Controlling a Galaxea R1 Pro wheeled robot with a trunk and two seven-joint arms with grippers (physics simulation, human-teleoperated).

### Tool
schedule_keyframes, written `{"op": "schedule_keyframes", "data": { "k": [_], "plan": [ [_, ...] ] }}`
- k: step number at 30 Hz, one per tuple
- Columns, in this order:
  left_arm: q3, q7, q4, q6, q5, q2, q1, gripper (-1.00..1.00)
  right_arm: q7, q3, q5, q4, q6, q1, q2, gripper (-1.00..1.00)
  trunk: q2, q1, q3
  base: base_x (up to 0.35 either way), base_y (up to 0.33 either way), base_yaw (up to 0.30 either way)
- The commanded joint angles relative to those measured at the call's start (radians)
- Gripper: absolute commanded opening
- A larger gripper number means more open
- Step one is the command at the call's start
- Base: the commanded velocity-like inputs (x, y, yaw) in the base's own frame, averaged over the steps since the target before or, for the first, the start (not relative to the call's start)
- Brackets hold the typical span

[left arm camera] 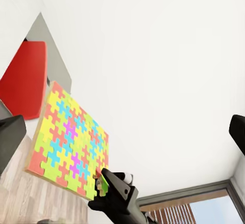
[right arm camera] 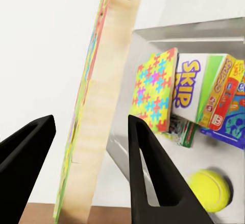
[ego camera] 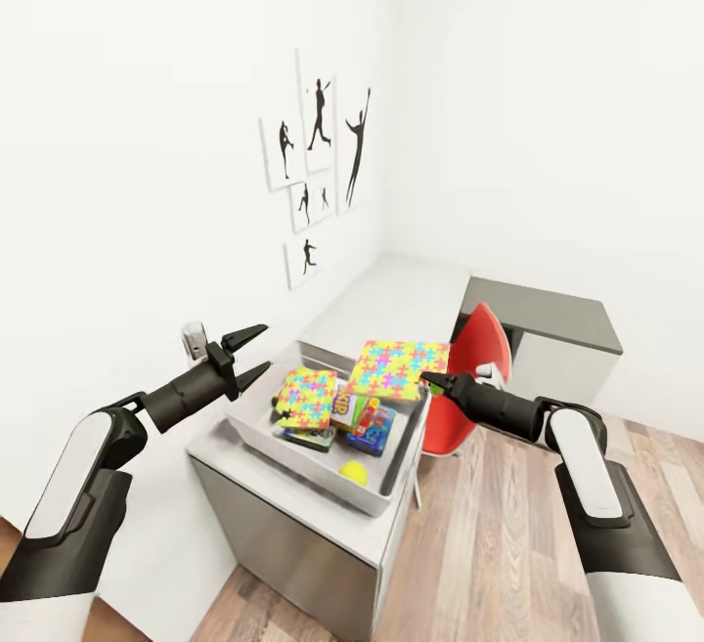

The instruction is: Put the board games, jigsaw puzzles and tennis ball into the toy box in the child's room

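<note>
Right wrist view — puzzle [right arm camera: 97, 106] between claw [right arm camera: 87, 157] fingers

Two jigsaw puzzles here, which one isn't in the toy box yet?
The larger-looking jigsaw puzzle, gripped at its edge by the right gripper above the toy box. The other puzzle already leans inside.

Both arms reach forward from the shoulders, white upper shells giving way to black forearms; the left arm rises from the lower left and angles up toward the middle, its wrist straight; the left pincer [ego camera: 252, 353] stands with its two pointed fingers spread apart, nothing between them; the right arm comes in from the lower right, bent at the elbow, its forearm stretched level toward the left; the right pincer [ego camera: 431, 380] has its fingers on either side of the edge of a puzzle [ego camera: 400, 369], which it carries nearly flat, the fingers set only as wide as that edge.
</note>
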Motion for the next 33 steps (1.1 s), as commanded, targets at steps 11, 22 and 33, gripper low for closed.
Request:
{"op": "schedule_keyframes", "data": {
  "k": [11, 22, 33],
  "plan": [
    [0.000, 0.011, -0.007, 0.002, 0.010, -0.001, 0.002, 1.00, 0.006, 0.003, 0.005, 0.004, 0.005, 0.000, -0.002, -1.00, -0.002, 0.001, -0.002, -0.017, 0.148, -0.001],
    [0.000, 0.011, -0.010, 0.002, 0.010, -0.003, 0.003, 1.00, 0.006, 0.003, 0.004, 0.028, 0.005, 0.000, 0.000, -1.00, -0.002, 0.001, -0.002, -0.002, 0.024, 0.000],
    [0.000, 0.011, -0.010, 0.002, 0.010, -0.003, 0.003, 1.00, 0.005, -0.001, 0.004, 0.039, 0.005, 0.000, 0.001, -1.00, -0.002, 0.001, -0.002, 0.118, 0.117, 0.000]
  ]
}}
